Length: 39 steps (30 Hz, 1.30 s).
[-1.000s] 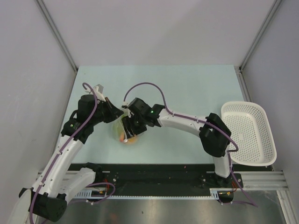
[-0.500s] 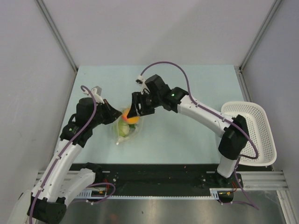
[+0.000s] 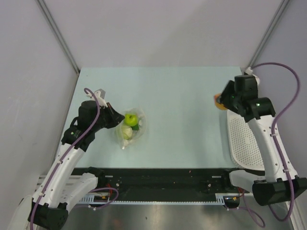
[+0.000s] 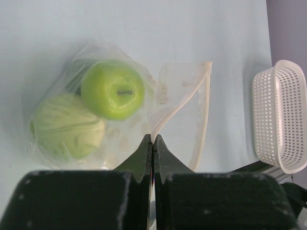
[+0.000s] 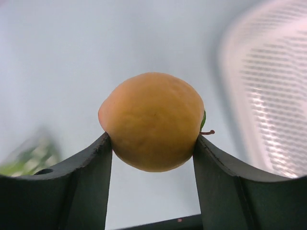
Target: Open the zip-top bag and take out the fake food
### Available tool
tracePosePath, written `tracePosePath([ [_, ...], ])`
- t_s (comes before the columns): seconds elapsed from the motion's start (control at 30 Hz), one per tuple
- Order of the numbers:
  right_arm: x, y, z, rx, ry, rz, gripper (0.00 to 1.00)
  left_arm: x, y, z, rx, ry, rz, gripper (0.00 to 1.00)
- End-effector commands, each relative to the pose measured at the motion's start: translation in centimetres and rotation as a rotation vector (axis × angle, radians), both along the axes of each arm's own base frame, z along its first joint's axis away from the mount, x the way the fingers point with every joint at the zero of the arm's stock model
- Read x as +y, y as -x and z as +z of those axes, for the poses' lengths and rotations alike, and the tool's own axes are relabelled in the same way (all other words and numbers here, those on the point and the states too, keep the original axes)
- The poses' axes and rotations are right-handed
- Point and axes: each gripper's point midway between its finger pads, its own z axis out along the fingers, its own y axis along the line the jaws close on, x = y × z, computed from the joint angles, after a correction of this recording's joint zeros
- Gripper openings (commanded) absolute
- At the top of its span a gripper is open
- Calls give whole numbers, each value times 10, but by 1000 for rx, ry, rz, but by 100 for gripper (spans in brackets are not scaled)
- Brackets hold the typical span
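Our left gripper (image 4: 152, 142) is pinched tight on the rim of the zip-top bag (image 4: 182, 96), jaws closed with only film between them. The bag lies on the table (image 3: 187, 91), left of centre, with its mouth gaping open. Inside we see a green apple (image 4: 112, 90) touching a pale green lumpy fruit (image 4: 67, 125). There's a darker green bit (image 3: 137, 126) beside the apple, can't tell what. Our right gripper (image 5: 151, 140) clamps the orange fruit (image 5: 152, 120) by its sides, off the table. It's just beside the far-left rim of the white mesh basket (image 3: 256, 143), well apart from the bag.
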Motion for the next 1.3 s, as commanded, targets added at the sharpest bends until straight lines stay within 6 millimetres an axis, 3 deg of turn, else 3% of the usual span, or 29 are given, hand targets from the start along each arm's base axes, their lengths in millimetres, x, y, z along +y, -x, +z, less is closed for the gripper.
tracePosePath([
  [0.0,-120,48,-44,192,219,-391,0,-2,0,11,-37,-15,-31,0],
  [0.03,-152,63,-47,223,215,-513,0,-2,0,8,-32,-15,-33,0],
  [0.1,-182,88,-60,285,243,-703,0,-3,0,5,-19,-11,-36,0],
  [0.17,-199,110,-77,364,276,-829,0,-5,-1,7,-21,-4,-42,0],
  [0.2,-210,127,-82,408,319,-912,6,-6,-1,7,-19,2,-45,0],
  [0.23,-215,140,-98,455,324,-966,6,-8,-1,10,-22,8,-53,0],
  [0.33,-224,161,-120,514,317,-1077,9,-8,-1,10,-21,2,-55,0],
  [0.6,-226,149,-164,579,179,-1108,10,-13,1,3,-14,3,-81,0],
  [0.67,-230,155,-172,604,176,-1135,12,-13,2,3,-11,-1,-80,0],
  [0.8,-231,158,-198,647,163,-1114,43,-14,2,4,-8,7,-84,0],
  [0.87,-231,156,-200,644,157,-1103,54,-15,2,2,1,13,-85,0],
  [0.93,-231,155,-198,635,162,-1095,78,-15,3,2,1,16,-87,0],
  [1.03,-225,148,-192,602,158,-1060,100,-16,3,2,5,18,-88,0],
  [1.13,-216,139,-181,557,181,-1007,100,-17,3,3,2,21,-92,0],
  [1.23,-196,112,-148,428,219,-884,100,-18,2,6,-2,23,-97,0],
  [1.27,-192,99,-122,347,238,-866,100,-18,2,7,-4,23,-98,0],
])
